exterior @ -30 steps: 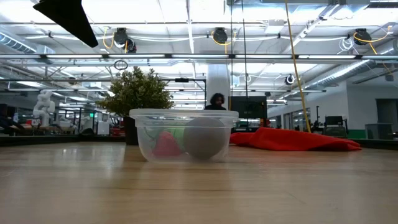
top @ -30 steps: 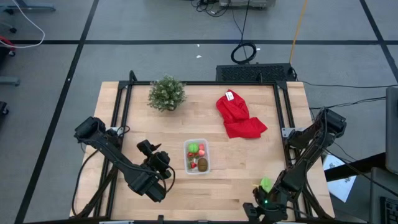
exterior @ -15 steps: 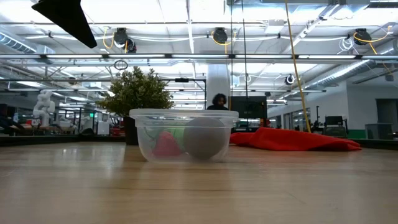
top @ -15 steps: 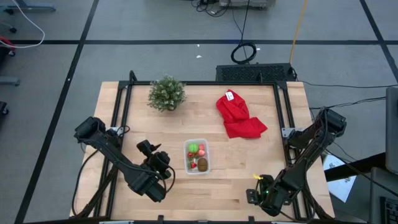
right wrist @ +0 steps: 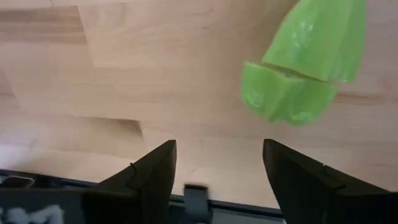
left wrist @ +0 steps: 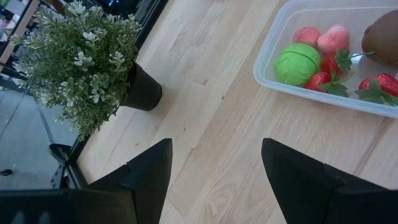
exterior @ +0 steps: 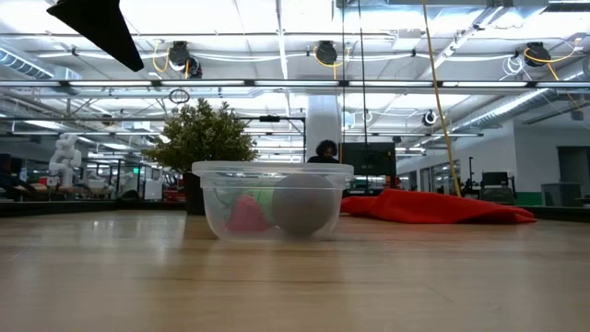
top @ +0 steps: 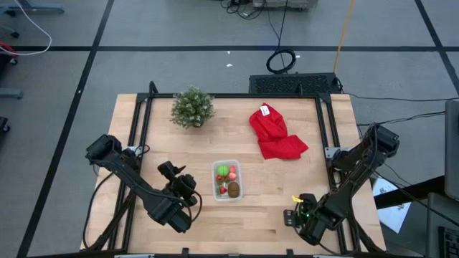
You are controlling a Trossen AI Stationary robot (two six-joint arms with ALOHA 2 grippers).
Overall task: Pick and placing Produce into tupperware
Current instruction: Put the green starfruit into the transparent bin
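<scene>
The clear tupperware (top: 215, 167) stands mid-table and holds produce: a green ball (left wrist: 297, 64), pink pieces (left wrist: 336, 38), strawberries (left wrist: 323, 78) and a brown oval (left wrist: 380, 37). My left gripper (left wrist: 216, 146) hangs open to the tub's left (top: 168, 170), pointing at the far edge over bare wood. A light green piece (right wrist: 301, 59) lies on the table near the front right corner, mostly hidden under my right arm in the high view (top: 296, 199). My right gripper (right wrist: 219, 146) is open and tipped steeply down above the table, with the green piece just beyond its fingertips.
A potted bushy plant (top: 192, 107) stands at the far left and a red cloth (top: 276, 134) lies at the far right. Black frame rails run along the table's sides, and the near edge's dark rail (right wrist: 193, 196) is close below my right gripper.
My right gripper has moved from the near edge toward the far edge and tipped downward, coming over the green piece, which now shows only as a sliver in the high view. The green piece, the tub and my left arm have stayed put.
</scene>
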